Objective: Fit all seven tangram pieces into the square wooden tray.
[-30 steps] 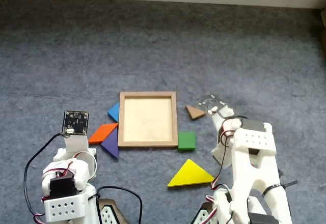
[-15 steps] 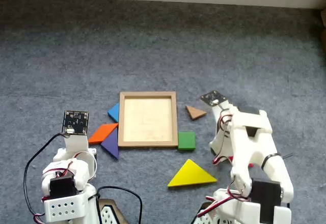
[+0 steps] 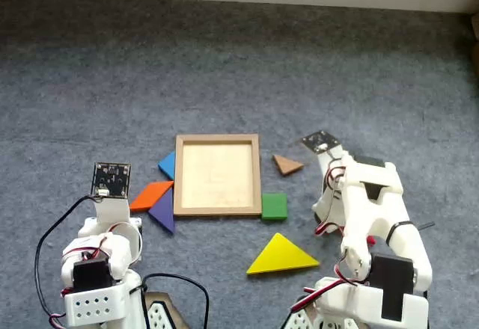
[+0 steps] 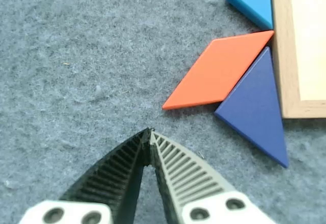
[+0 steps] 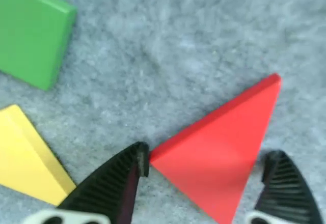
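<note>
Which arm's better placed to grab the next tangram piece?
Right. The right claw is open astride the red wooden triangle; the left claw is shut over bare grey carpet, short of the orange wooden parallelogram.

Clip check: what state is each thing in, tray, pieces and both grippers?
tray: empty
blue piece: outside tray, touching it
orange parallelogram: outside tray
purple triangle: outside tray
green square: outside tray
brown triangle: outside tray
yellow triangle: outside tray
red triangle: flat on carpet, not gripped
left gripper: shut, empty
right gripper: open, straddling red triangle
</note>
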{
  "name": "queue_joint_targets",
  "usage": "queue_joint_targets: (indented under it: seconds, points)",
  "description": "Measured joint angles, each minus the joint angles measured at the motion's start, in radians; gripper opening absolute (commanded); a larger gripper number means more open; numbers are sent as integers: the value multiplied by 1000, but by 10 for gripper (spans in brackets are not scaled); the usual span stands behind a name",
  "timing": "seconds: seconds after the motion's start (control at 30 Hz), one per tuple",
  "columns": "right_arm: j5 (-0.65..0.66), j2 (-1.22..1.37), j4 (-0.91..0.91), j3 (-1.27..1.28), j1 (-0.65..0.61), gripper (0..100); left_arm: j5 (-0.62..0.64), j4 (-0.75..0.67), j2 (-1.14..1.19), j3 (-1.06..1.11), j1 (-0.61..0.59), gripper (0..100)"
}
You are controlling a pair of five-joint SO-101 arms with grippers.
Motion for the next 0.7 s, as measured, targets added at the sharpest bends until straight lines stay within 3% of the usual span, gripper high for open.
queue_joint_targets:
  seconds: [0.43,0.7]
  points:
    - [-5,0,63,-89,9,181,0,0,0,0,0,8]
    - [-5,-149,175,-94,-94,181,0,0,0,0,0,8]
